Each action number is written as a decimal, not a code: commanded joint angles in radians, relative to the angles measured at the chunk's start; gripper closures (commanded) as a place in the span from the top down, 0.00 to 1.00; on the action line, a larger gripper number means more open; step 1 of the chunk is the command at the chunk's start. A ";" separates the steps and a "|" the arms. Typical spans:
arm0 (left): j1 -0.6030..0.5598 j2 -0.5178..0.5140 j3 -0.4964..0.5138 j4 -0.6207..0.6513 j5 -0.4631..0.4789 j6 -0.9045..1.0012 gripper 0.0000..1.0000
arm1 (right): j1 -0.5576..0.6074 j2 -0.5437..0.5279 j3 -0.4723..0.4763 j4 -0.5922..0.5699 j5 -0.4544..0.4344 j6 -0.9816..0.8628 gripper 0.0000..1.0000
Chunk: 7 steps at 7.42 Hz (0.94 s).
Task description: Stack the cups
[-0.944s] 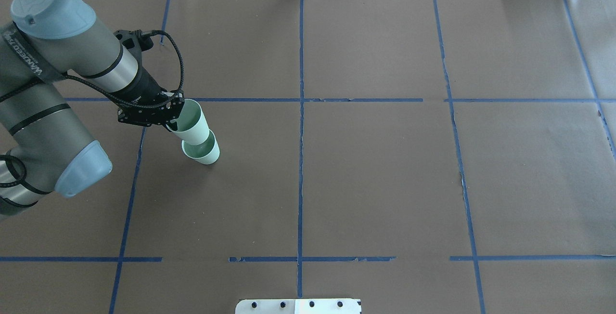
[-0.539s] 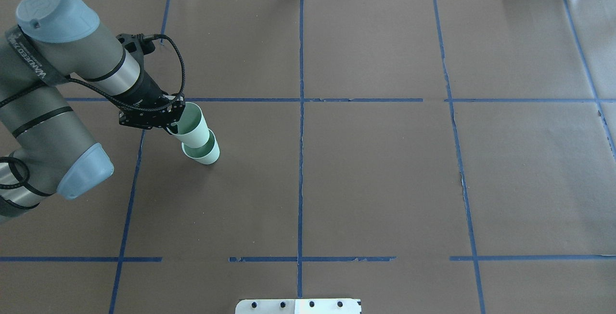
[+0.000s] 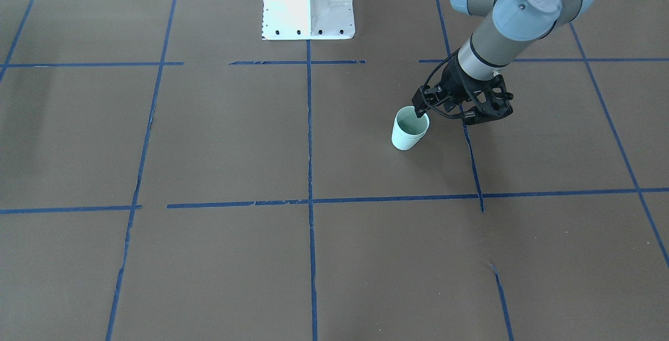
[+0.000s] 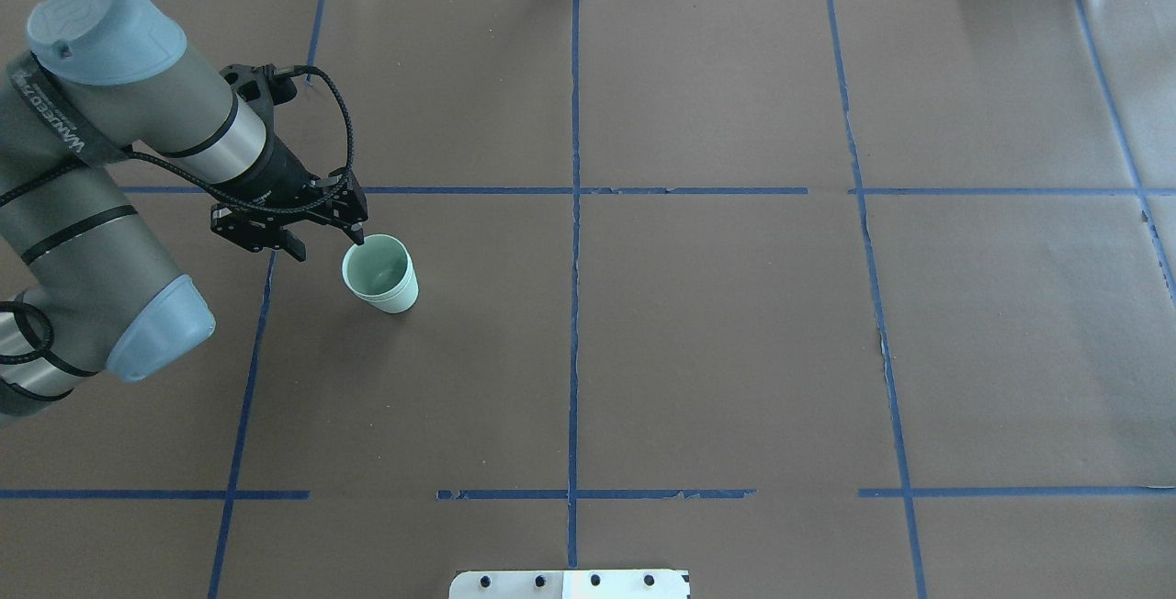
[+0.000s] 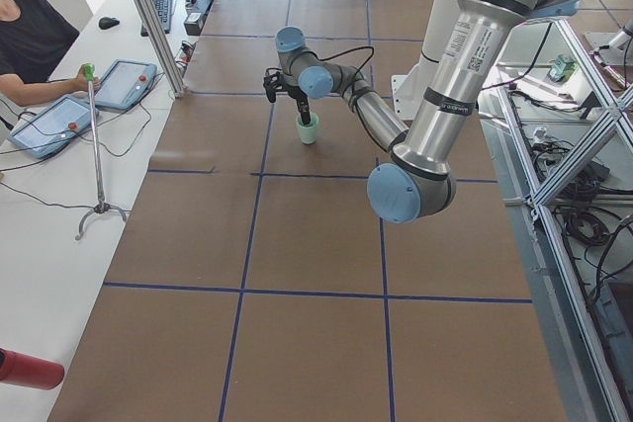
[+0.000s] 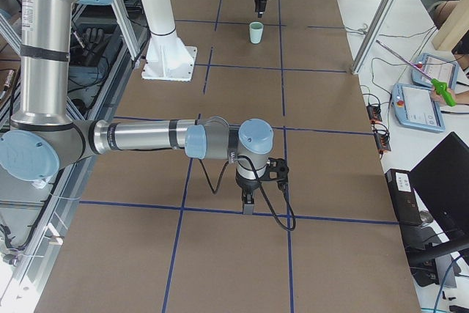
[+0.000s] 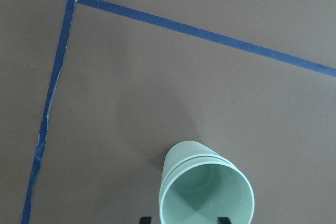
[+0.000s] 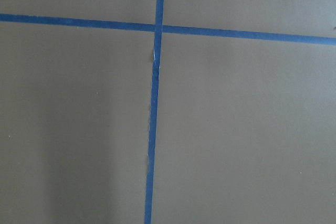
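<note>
The left gripper (image 4: 326,241) is spread wide and holds nothing. Right by one of its fingers stand the cups (image 4: 380,274), one inside the other. I think the stacking is done, and the arm only has to lift away. The right gripper (image 6: 248,209) hangs far off, and I cannot tell if it is spread.
</note>
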 commanded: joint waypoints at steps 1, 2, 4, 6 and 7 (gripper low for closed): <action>-0.043 0.003 -0.039 0.002 0.001 0.007 1.00 | 0.000 0.000 0.000 -0.001 0.000 0.000 1.00; -0.112 0.008 -0.039 0.010 0.001 0.121 1.00 | 0.000 0.000 0.000 0.001 0.000 0.000 1.00; -0.239 0.103 -0.048 0.023 0.000 0.371 1.00 | 0.000 0.000 0.000 0.001 0.000 0.000 1.00; -0.377 0.225 -0.041 0.023 -0.010 0.658 1.00 | 0.000 0.000 0.000 0.001 0.000 0.000 1.00; -0.442 0.274 -0.020 0.023 -0.008 0.810 1.00 | 0.000 0.000 0.000 -0.001 0.000 0.000 1.00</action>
